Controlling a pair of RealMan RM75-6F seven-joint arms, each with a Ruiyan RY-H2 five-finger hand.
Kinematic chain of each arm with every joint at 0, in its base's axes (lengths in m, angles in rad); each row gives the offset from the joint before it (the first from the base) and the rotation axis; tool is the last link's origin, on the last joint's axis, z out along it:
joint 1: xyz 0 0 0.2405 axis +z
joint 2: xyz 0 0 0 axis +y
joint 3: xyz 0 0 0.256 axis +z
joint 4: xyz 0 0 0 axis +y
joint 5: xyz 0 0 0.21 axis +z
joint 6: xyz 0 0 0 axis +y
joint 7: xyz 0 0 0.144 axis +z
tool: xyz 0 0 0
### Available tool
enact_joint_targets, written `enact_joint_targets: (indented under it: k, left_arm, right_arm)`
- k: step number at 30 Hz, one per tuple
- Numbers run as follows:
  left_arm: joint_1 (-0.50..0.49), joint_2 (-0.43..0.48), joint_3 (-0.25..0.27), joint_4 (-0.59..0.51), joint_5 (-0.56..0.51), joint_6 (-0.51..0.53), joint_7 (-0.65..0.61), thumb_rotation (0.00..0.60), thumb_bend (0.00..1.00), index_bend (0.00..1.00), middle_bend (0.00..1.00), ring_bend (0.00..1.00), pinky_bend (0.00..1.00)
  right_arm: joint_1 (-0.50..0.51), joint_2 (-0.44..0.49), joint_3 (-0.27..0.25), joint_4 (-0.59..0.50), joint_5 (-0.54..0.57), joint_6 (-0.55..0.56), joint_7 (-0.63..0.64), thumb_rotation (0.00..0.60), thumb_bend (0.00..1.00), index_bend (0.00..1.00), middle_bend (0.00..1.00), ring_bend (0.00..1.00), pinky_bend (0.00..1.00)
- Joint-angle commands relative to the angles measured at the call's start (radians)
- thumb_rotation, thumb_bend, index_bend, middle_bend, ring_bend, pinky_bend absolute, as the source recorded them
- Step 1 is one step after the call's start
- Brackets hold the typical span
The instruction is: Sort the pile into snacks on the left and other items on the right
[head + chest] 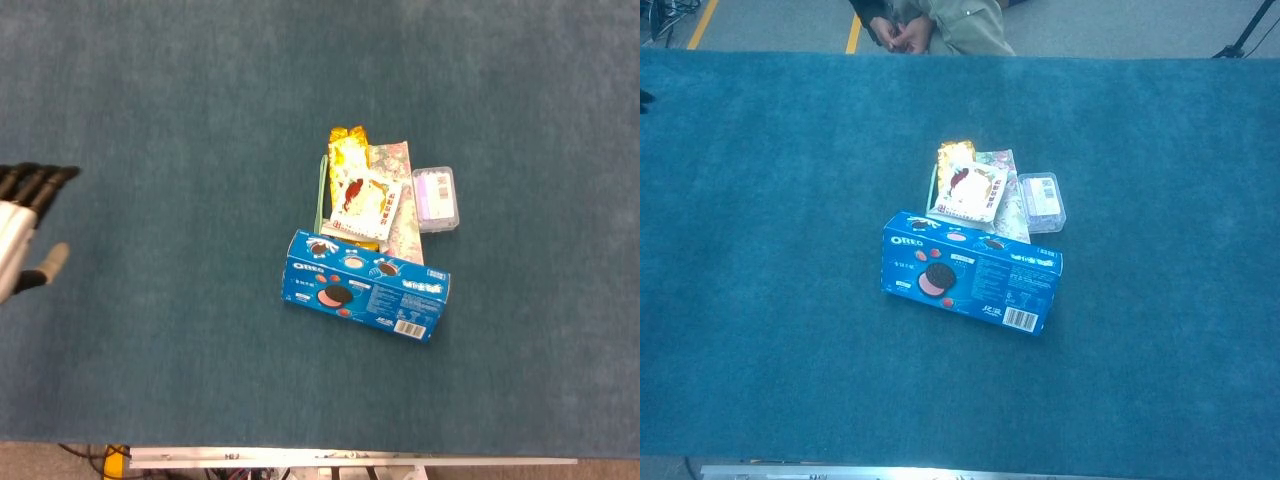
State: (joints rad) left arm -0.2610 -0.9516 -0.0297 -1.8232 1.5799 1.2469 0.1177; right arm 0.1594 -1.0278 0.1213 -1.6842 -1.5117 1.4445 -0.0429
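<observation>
- The left hand (25,225) shows at the far left edge of the head view, above the blue table cover (180,120), well apart from the pile. Its dark fingers (40,182) lie side by side, the thumb sticks out to the side, and nothing is in its grasp.
- In the chest view only a dark tip at the left edge hints at that hand; too little shows to say more.
- The right hand appears in neither view.
- The pile sits a little right of the table's middle. Nearest the robot stands a blue cookie box (366,286), on its long narrow side and slightly slanted, its barcode end toward the right.
- Just beyond the box lies a white snack packet (364,203) with a red picture, resting on a floral paper pack (404,205).
- A shiny gold wrapper (350,142) pokes out at the far end of the white packet.
- A thin green strip (322,190) runs along the left side of the packet; what it belongs to is unclear.
- A small clear plastic case (438,198) with something purple inside lies just right of the floral pack, touching or nearly touching it.
- Beyond the far table edge in the chest view, a seated person (930,22) has hands held together.
</observation>
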Motion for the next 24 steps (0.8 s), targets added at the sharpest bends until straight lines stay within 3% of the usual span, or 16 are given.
enact_joint_targets:
  k: [1, 10, 24]
  left_arm:
    - [-0.06, 0.0, -0.007, -0.026, 0.017, -0.072, -0.047, 0.6, 0.33, 0.14, 0.2, 0.16, 0.19]
    - [-0.225, -0.012, -0.018, -0.057, 0.047, -0.285, -0.067, 0.6, 0.33, 0.14, 0.18, 0.16, 0.19]
    - [-0.444, -0.093, -0.054, -0.064, -0.047, -0.558, -0.147, 0.6, 0.33, 0.09, 0.16, 0.16, 0.19]
  right_arm:
    - [0.014, -0.009, 0.008, 0.014, 0.01, -0.017, 0.002, 0.6, 0.01, 0.48, 0.42, 0.35, 0.47]
    - [0.058, -0.043, 0.018, 0.058, 0.022, -0.065, -0.001, 0.6, 0.01, 0.48, 0.42, 0.35, 0.47]
    - [0.077, -0.057, 0.009, 0.101, 0.019, -0.083, 0.02, 0.6, 0.01, 0.48, 0.42, 0.35, 0.47]
